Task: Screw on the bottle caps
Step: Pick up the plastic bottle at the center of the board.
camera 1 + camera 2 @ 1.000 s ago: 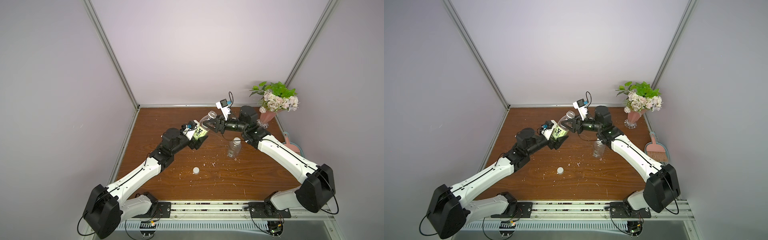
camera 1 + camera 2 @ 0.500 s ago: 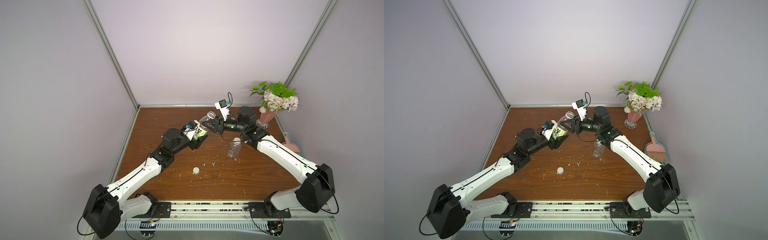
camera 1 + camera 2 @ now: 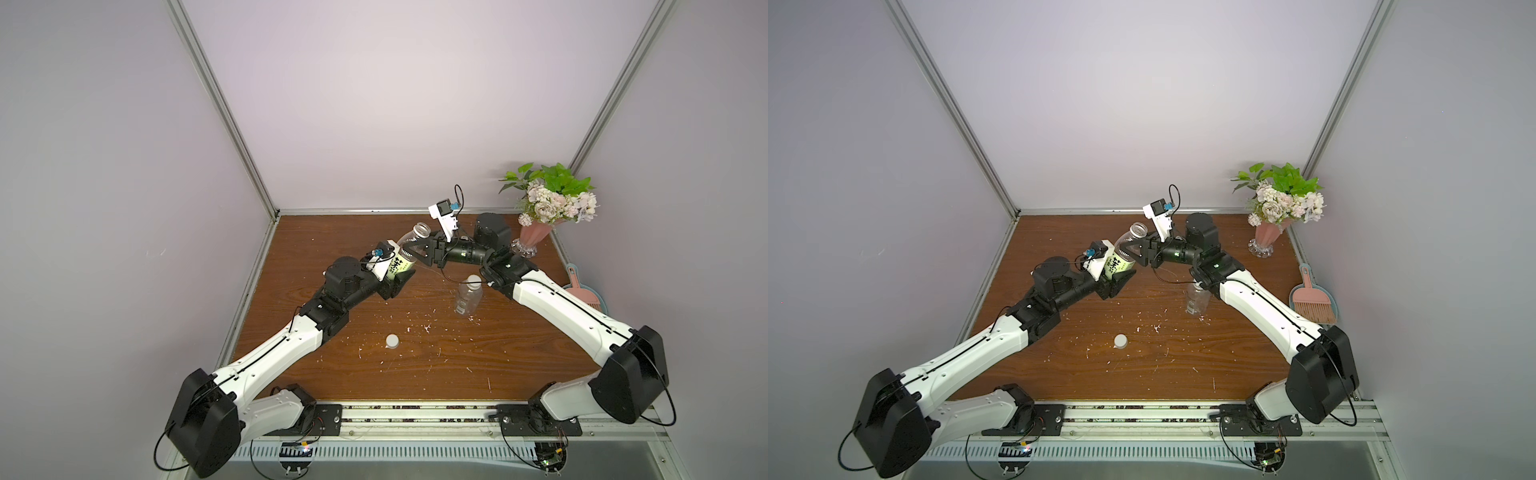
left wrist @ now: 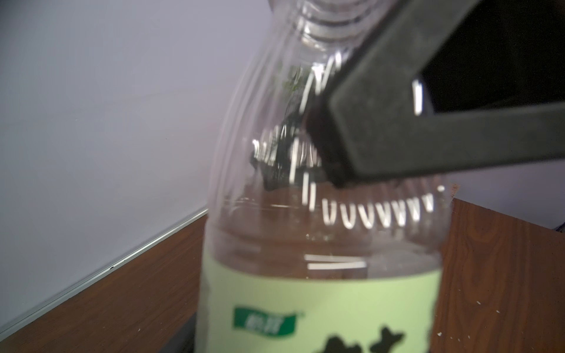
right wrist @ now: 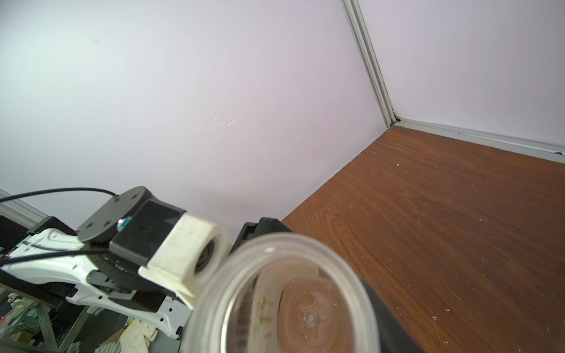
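Green-label bottle (image 3: pixel 400 262) (uncapped, tilted) clamped by right gripper, left gripper (image 3: pixel 393 272) closing around it.

White arm links (image 3: pixel 282 353), black joint housings (image 3: pixel 203 419), thin black cables (image 5: pixel 61 190), white wrist-camera mounts (image 5: pixel 183 253).

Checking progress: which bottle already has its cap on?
The nearly bare bottle standing on the table: white cap on its neck. The green-label bottle, held aloft, is open.

Both top views are looking steeply down over the labelled bottle (image 3: pixel 400 263); wrist cameras are sharing it close-up.
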